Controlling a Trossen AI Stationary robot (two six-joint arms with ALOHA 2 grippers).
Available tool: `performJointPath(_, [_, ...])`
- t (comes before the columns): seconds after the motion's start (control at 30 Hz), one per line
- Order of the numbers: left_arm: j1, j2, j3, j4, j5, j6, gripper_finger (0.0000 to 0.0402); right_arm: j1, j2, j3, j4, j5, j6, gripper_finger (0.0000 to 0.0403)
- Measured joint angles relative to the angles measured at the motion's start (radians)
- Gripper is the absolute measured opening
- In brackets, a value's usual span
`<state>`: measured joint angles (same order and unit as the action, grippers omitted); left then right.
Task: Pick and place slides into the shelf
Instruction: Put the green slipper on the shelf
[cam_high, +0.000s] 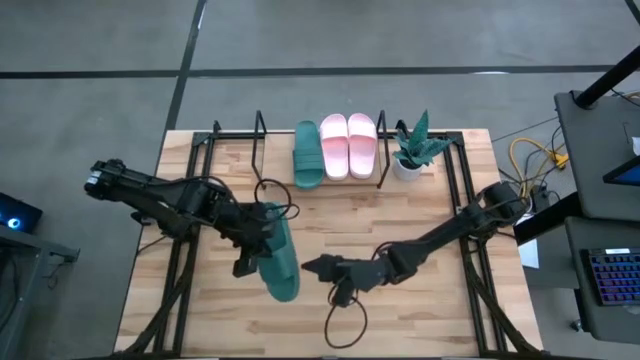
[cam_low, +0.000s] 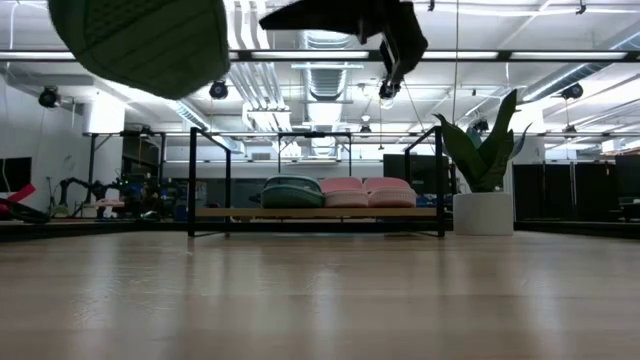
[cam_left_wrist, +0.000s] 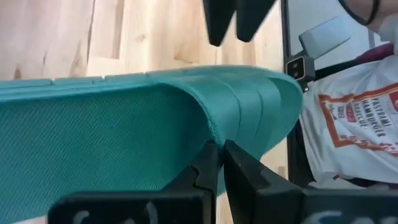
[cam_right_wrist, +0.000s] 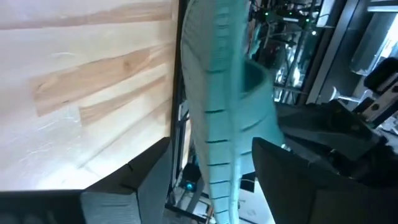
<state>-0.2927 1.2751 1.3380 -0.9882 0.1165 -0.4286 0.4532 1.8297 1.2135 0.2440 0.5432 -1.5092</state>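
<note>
My left gripper (cam_high: 258, 245) is shut on a dark green slide (cam_high: 281, 258), which hangs high at the low view's top left (cam_low: 140, 40). My right gripper (cam_high: 308, 266) is open just right of that slide. In the right wrist view its fingers stand on either side of the slide's sole (cam_right_wrist: 214, 124), apart from it. The black shelf (cam_high: 255, 119) stands at the table's far edge. On its board rest the other green slide (cam_high: 308, 155) and the pink pair (cam_high: 348, 145), side by side, soles down. My left gripper (cam_left_wrist: 217, 146) pinches the edge of the green slide's wide strap (cam_left_wrist: 214, 132) between its two fingers (cam_left_wrist: 205, 168). It comes steeply down from the table's left. The slide is lifted clear of the table, with its long axis running roughly near to far.
A small potted plant (cam_high: 415, 150) stands at the shelf's right end. Black arm frames (cam_high: 470, 250) run along both table sides. The shelf has free room left of the green slide (cam_high: 275, 150). A cable loop (cam_high: 345, 322) hangs by the right arm near the front edge.
</note>
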Motion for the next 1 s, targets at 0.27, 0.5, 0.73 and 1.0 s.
performJointPath(0.27, [0.012, 0.001, 0.001, 0.002, 0.005, 0.021, 0.0000, 0.029, -0.007, 0.011, -0.010, -0.080, -0.011, 0.0189])
performJointPath(0.5, [0.012, 0.001, 0.002, 0.014, 0.014, 0.019, 0.0000, 0.030, -0.008, 0.010, -0.022, -0.172, -0.065, 0.0185])
performJointPath(0.73, [0.014, 0.023, 0.005, 0.038, 0.048, 0.041, 0.0000, 0.031, -0.008, 0.010, -0.023, -0.221, -0.127, 0.0183])
performJointPath(1.0, [0.029, 0.069, 0.011, 0.084, 0.089, 0.075, 0.0000, 0.026, -0.006, 0.017, -0.024, -0.229, -0.149, 0.0183])
